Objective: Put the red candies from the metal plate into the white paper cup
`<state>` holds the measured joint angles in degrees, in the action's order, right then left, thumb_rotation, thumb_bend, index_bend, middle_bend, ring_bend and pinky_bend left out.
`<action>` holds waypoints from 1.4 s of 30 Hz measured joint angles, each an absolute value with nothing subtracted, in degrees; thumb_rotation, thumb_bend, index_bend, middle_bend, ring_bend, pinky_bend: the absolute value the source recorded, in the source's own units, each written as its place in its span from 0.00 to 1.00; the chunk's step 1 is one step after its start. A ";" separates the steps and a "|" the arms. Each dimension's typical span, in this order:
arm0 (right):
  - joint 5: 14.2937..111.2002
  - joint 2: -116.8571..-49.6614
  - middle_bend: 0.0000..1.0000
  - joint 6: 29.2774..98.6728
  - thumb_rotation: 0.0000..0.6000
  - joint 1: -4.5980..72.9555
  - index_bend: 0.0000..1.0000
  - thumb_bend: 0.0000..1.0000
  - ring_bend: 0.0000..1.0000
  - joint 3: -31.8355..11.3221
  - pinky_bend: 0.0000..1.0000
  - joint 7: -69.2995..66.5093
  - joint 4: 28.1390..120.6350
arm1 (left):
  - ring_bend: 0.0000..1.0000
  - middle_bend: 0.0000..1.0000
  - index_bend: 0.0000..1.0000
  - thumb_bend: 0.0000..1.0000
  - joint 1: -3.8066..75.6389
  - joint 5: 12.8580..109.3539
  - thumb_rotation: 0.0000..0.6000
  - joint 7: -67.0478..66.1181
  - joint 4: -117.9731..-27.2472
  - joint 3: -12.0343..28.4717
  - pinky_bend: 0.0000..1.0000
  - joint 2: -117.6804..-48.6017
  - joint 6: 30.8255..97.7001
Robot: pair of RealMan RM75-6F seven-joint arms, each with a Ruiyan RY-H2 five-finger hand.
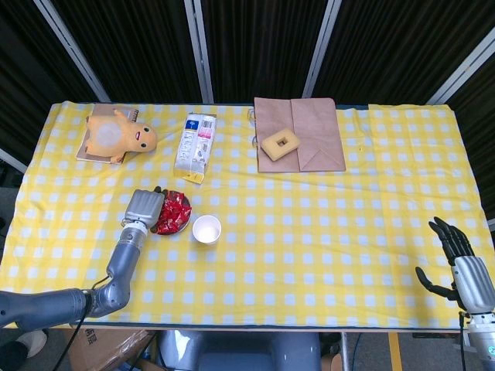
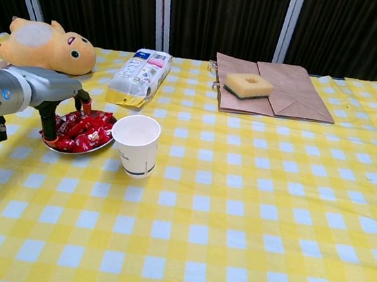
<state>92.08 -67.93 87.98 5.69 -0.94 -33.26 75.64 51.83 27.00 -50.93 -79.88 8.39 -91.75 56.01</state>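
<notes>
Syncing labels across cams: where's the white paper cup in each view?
Head view: the paper cup sits left of centre, just right of the plate of red candies.
Chest view: the cup stands left of centre, again just right of the candies.
Shared landmark: the candy plate beside it.

A table (image 1: 309, 255) draped in a yellow-and-white checked cloth (image 2: 249, 211) fills the scene, its fabric lightly creased and evenly lit from above. Behind the table's far edge hang dark, pleated curtains (image 1: 255, 46), crossed by pale metal frame bars (image 1: 199, 50) that slant upward from the tabletop. Below the table's near edge, a cardboard box (image 1: 108, 348) sits on the floor toward the left corner, beside a grey rounded base (image 1: 240, 352) under the table's middle.
</notes>
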 measured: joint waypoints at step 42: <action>92.36 -67.86 0.00 88.48 1.00 5.60 0.00 0.42 0.00 -0.93 0.00 -33.43 75.84 | 0.90 0.36 0.36 0.19 53.59 27.82 1.00 -53.42 -81.34 7.24 0.90 -92.53 60.03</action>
<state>92.36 -67.86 88.48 5.60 -0.93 -33.43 75.84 53.59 27.82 -53.42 -81.34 7.24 -92.53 60.03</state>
